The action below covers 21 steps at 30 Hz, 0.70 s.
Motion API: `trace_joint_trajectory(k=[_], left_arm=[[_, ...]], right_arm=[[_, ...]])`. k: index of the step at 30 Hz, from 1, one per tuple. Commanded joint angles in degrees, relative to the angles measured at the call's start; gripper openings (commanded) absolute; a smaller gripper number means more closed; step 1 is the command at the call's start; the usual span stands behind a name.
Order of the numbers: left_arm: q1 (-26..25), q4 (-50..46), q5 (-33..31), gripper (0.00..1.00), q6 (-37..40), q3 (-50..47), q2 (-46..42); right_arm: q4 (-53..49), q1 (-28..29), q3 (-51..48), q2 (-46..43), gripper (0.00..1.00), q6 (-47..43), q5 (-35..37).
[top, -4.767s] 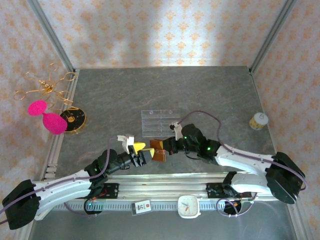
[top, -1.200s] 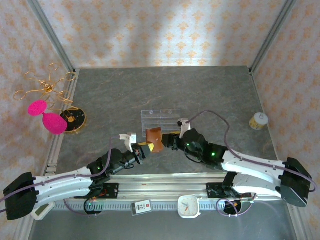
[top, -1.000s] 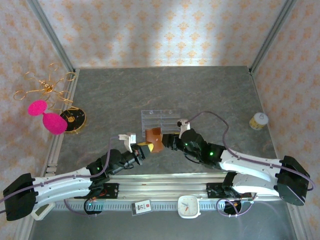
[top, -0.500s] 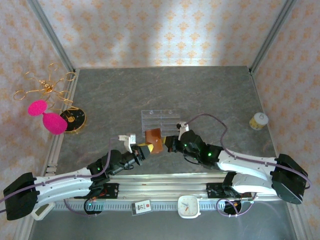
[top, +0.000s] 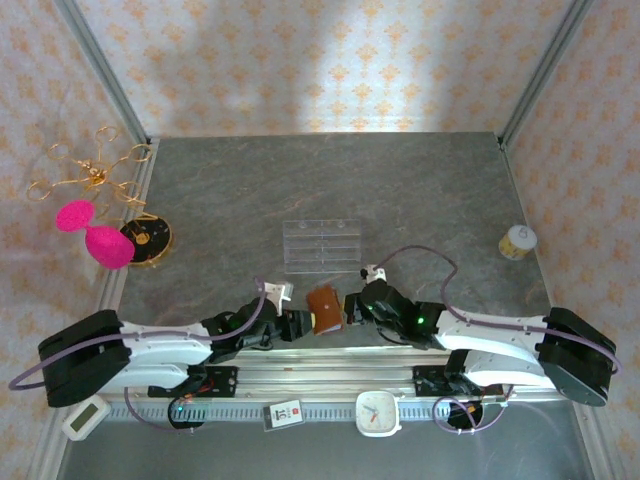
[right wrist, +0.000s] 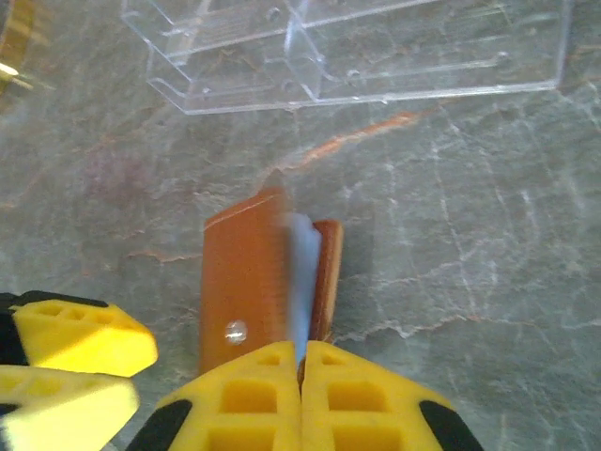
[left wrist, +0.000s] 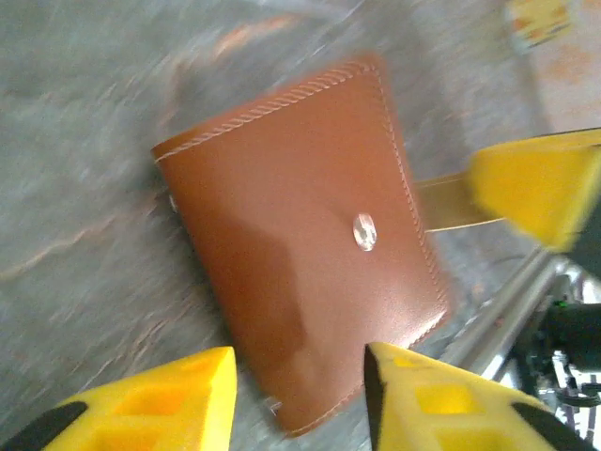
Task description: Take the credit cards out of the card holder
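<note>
Blurring between closed right fingers (right wrist: 252,393), pale edge (right wrist: 299,268) inside card holder (right wrist: 239,282)

The top external camera is looking steeply down from above and behind both arm bases, standing far off and taking in the whole grey marbled stone surface (top: 400,180). The left wrist camera is riding behind the left claw (left wrist: 296,362), facing forward and down along its yellow fingers (left wrist: 150,404), very near the small brown leather folding wallet (left wrist: 300,235) just ahead of that claw. The right wrist camera is sitting behind the right claw (right wrist: 300,349), peering down at the same wallet, with the clear plastic compartment tray (right wrist: 423,47) farther ahead. All three views are sharing the wallet and the surface around it.
</note>
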Motion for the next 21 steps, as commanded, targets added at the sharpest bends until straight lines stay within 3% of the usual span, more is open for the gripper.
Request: trace_joint_trajectory(k=[1,4,9,14,17,21], left_arm=[[1.5,-4.5,2.1,0.46,0.1,2.1,1.5],[2.3,-7.2,-1.0,0.51,0.5,1.9,-3.7],[3.1,-15.7,-10.4,0.67,3.1,1.9,-22.5],[5.2,-24.1,-14.4,0.75,6.2,2.1,-38.3],[6.0,-26.4,-13.5,0.77,7.4,2.3,-41.9],[6.2,-25.4,-11.4,0.76,8.0,2.4,-38.9]], right_arm=[[-2.3,0.6,0.5,0.8,0.0,-0.4,4.3],[-3.0,1.7,2.8,2.0,0.0,-1.3,4.4],[-5.2,4.4,10.6,3.9,0.0,-2.1,3.2],[-5.1,7.7,16.0,8.4,0.0,-1.4,3.6],[-6.3,9.6,18.2,10.6,0.0,-1.4,5.6],[-8.3,9.9,17.5,8.9,0.0,1.2,9.3]])
